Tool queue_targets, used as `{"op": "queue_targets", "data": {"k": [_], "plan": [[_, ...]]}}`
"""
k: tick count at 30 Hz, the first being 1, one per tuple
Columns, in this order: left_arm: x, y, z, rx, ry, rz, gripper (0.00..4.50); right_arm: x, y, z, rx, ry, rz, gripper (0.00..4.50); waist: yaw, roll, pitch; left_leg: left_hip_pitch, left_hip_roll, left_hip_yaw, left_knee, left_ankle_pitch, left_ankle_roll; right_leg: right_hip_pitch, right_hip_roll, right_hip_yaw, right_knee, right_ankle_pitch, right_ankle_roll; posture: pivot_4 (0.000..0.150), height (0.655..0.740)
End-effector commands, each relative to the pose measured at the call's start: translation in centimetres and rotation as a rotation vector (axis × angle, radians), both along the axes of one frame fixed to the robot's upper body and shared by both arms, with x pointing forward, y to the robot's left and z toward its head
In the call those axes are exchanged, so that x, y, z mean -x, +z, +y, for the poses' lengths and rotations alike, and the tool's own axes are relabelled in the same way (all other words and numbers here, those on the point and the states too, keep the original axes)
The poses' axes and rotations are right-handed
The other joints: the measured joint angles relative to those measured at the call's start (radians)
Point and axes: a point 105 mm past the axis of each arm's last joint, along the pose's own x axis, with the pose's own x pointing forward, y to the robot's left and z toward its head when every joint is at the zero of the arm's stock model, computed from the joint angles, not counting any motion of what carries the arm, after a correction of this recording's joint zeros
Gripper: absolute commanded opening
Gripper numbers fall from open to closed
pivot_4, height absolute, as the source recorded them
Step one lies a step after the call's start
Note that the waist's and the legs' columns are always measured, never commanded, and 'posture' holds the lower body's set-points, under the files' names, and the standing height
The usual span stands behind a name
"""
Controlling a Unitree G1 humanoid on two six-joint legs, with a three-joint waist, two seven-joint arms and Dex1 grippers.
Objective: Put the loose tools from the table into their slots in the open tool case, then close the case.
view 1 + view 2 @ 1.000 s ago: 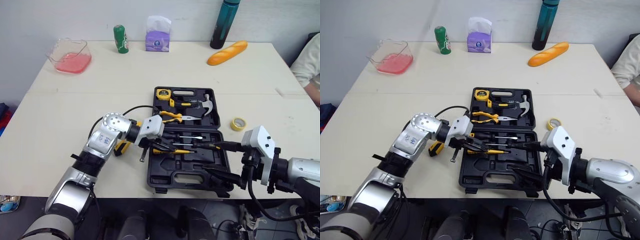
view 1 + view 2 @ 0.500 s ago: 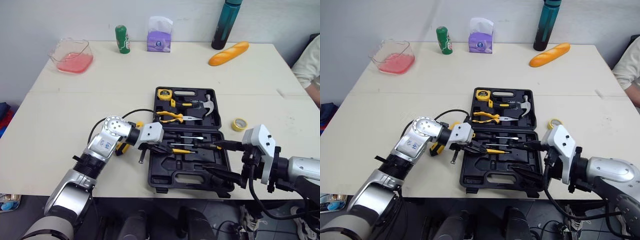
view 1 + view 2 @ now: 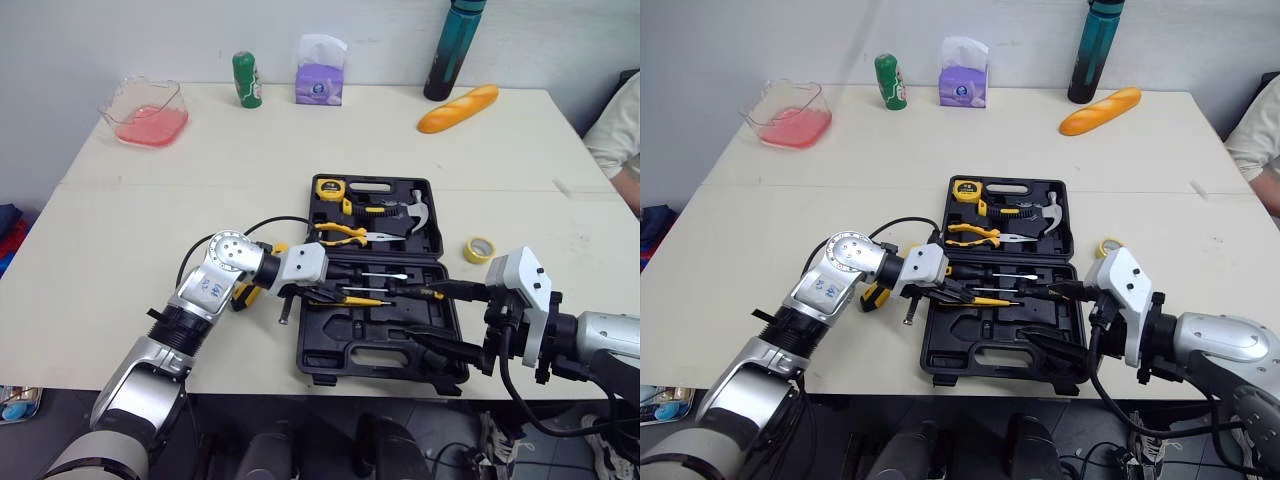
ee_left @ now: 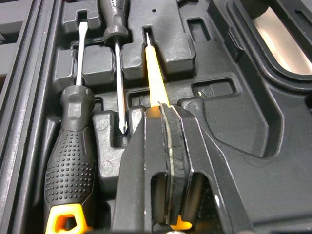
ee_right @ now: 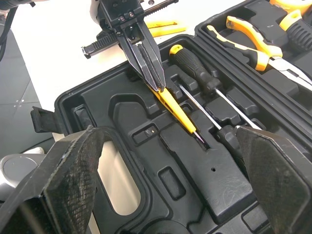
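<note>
Resting shut L gripper on yellow screwdriver, shaft crosswise, tip rightward.

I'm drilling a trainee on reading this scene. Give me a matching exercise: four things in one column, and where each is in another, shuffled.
Things:
1. yellow screwdriver
2. pliers
3. tape roll
4. bread loaf

Places:
A. on the table, right of the case
B. at the table's far edge, beside the teal bottle
C. under the left gripper, in the case's near half
D. in the case's far half, by the hammer

Pairs: 1-C, 2-D, 3-A, 4-B
</note>
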Motion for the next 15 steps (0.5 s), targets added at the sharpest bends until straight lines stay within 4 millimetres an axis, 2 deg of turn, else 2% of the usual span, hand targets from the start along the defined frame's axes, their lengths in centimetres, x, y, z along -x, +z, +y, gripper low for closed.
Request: {"op": "queue_targets", "data": {"k": [1, 7, 10, 15], "plan": [[0.7, 1.5, -0.7, 0.033, -0.039, -0.023, 0.03, 0.3, 0.6, 0.1, 0.003, 0.012, -0.024, 4.50, -0.001, 0.000, 0.000, 0.000, 0.000, 0.000, 0.000, 0.000, 0.000, 0.000, 0.000, 0.000, 0.000, 0.000, 0.000, 0.150, 0.7314], [1.6, 2.8, -0.9, 0.058, -0.094, -0.037, 0.03, 0.7, 0.3, 0.4, -0.002, 0.025, -0.009, 4.50, -0.001, 0.000, 0.000, -0.001, 0.000, 0.000, 0.000, 0.000, 0.000, 0.000, 0.000, 0.000, -0.001, 0.000, 0.000, 0.150, 0.7314], [1.8, 2.1, -0.7, 0.027, -0.099, -0.032, 0.03, 0.7, 0.3, 0.4, -0.004, 0.027, -0.008, 4.50, -0.002, 0.000, 0.000, -0.001, 0.000, 0.000, 0.000, 0.000, 0.000, 0.000, 0.000, 0.000, -0.001, 0.000, 0.000, 0.150, 0.7314], [1.0, 0.5, -0.2, -0.039, -0.039, -0.040, 0.03, 0.7, 0.4, 0.4, -0.011, 0.027, -0.010, 4.50, -0.001, 0.000, 0.000, -0.001, 0.000, 0.000, 0.000, 0.000, 0.000, 0.000, 0.000, -0.001, -0.001, 0.000, 0.000, 0.150, 0.7314]]}}
